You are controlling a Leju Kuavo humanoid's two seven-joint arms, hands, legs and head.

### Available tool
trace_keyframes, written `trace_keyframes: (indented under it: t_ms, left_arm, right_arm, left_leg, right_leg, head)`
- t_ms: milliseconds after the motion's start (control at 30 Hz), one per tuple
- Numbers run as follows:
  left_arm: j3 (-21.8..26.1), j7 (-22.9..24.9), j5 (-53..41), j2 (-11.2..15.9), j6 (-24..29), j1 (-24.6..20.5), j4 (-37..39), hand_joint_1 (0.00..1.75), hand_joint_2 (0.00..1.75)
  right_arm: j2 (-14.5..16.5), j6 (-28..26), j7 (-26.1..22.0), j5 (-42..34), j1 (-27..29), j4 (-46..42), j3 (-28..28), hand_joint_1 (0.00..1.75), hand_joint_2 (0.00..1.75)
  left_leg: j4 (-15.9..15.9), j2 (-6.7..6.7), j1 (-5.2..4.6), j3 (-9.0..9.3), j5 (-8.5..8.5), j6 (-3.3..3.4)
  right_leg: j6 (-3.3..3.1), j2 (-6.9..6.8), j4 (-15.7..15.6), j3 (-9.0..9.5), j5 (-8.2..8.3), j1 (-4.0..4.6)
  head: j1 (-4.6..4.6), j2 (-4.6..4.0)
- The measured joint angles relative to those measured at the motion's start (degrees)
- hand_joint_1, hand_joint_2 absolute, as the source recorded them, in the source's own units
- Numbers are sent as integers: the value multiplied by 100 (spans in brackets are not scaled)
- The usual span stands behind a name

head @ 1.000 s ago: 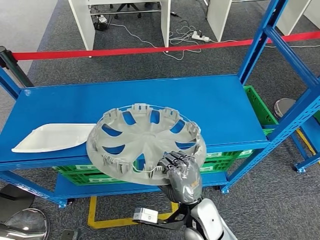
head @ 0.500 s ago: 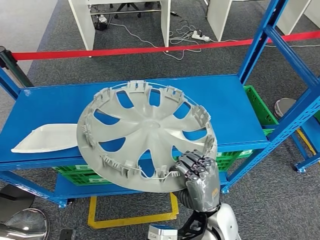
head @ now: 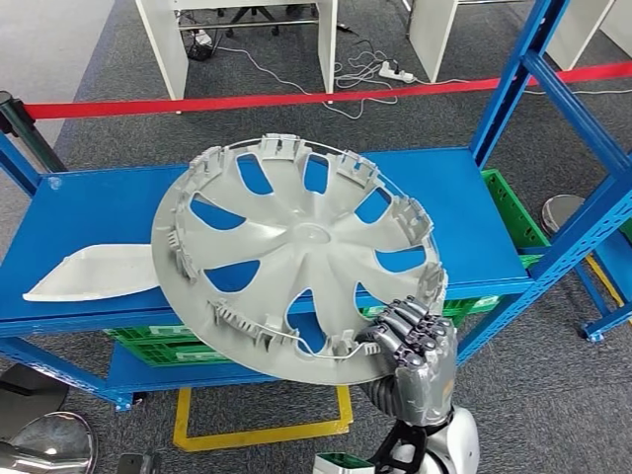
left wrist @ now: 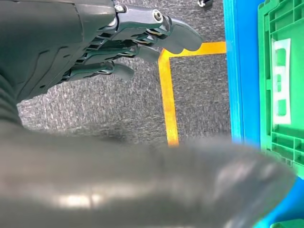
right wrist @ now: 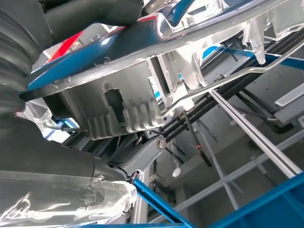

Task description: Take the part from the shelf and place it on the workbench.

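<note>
While the part hangs clear of its shelf, these lines hold:
Shelf [head: 89,212]: blue, behind and below the part.
Wheel cover [head: 290,257]: tilted, inner face up, extending forward-left from its gripped near-right rim.
Right hand [head: 414,351]: fingers [head: 402,326] clamped on that rim (sole support).
Left hand [left wrist: 107,42]: fingers loosely spread, empty, hanging low.

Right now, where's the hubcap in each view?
Head view: hubcap centre frame, its near rim gripped by the right hand.
Right wrist view: hubcap rim close up, across the top.
Left wrist view: not in it.
Shared landmark: blue shelf.
</note>
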Motion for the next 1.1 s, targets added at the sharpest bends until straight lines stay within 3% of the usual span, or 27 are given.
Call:
trace_keyframes:
  t_ms: [400,533,600,667,733,767,800,833,867,900,967,1033,1100]
  left_arm:
    - [-350,0,266,64,282,5,9,0,175]
    - [-419,1,265,78,315,3,9,0,175]
    - [-438,0,270,84,322,1,9,0,175]
    - [-460,0,283,87,325,-3,10,0,175]
    - [-483,0,300,90,325,-3,14,0,175]
    - [-492,0,309,92,325,-1,17,0,175]
    - [-500,0,314,94,325,1,21,0,175]
    - [-505,0,318,97,325,2,25,0,175]
    - [-510,0,321,98,325,2,28,0,175]
    - [-517,0,322,99,325,2,31,0,175]
    - [-536,0,323,101,325,1,38,0,175]
    - [-549,0,325,103,331,1,45,0,175]
    - [-554,0,325,113,340,4,49,0,175]
  right_arm:
    - [-196,0,673,-329,-12,4,391,175,175]
    - [-295,0,832,-351,-38,6,517,175,175]
    - [-362,0,968,-373,-78,7,603,175,175]
    - [-447,0,1077,-402,-124,11,691,175,175]
    - [-545,0,1136,-434,-158,25,767,175,175]
    - [-590,0,1163,-447,-166,36,798,175,175]
    - [-632,0,1195,-453,-167,46,825,175,175]
    - [-668,0,1238,-457,-168,57,848,175,175]
    - [-702,0,1280,-457,-170,63,875,175,175]
    - [-729,0,1310,-455,-174,66,900,175,175]
    - [-769,-1,1337,-448,-187,66,948,175,175]
    - [-793,-2,1335,-433,-190,63,978,175,175]
    - [-808,-2,1329,-410,-187,58,986,175,175]
  left_leg:
    - [13,0,-37,-2,-14,22]
    - [25,0,-65,0,-36,74]
    - [-25,10,-51,17,-1,131]
    - [-88,27,-26,36,48,187]
    - [-99,37,-30,32,61,205]
    - [-97,39,-38,26,61,205]
    - [-96,40,-44,25,62,205]
    - [-93,39,-48,25,63,204]
    - [-89,38,-49,27,64,201]
    - [-81,36,-49,26,66,195]
    - [-59,31,-64,2,85,150]
    - [-43,29,-70,-33,129,71]
    - [-28,25,-55,-60,144,-8]
  right_leg:
    - [19,0,-10,13,5,-35]
    - [71,2,-36,18,8,-63]
    - [113,-1,-30,45,-12,-61]
    - [127,-16,274,-72,-227,-47]
    - [118,-28,1034,-442,-601,-38]
    - [115,-29,1414,-634,-722,-34]
    - [109,-29,1637,-760,-734,-27]
    - [97,-29,1642,-788,-626,-19]
    - [79,-31,1416,-705,-419,-13]
    - [54,-37,1028,-544,-180,-7]
    - [14,-51,345,-213,106,12]
    - [-9,-50,136,-122,145,35]
    - [-74,-48,108,-171,202,30]
  head:
    - [-1,0]
    - [-2,0]
    - [-2,0]
    - [18,0]
    - [33,0]
    - [33,0]
    - [31,0]
    - [32,0]
    - [32,0]
    - [33,0]
    - [30,0]
    - [24,0]
    - [25,0]
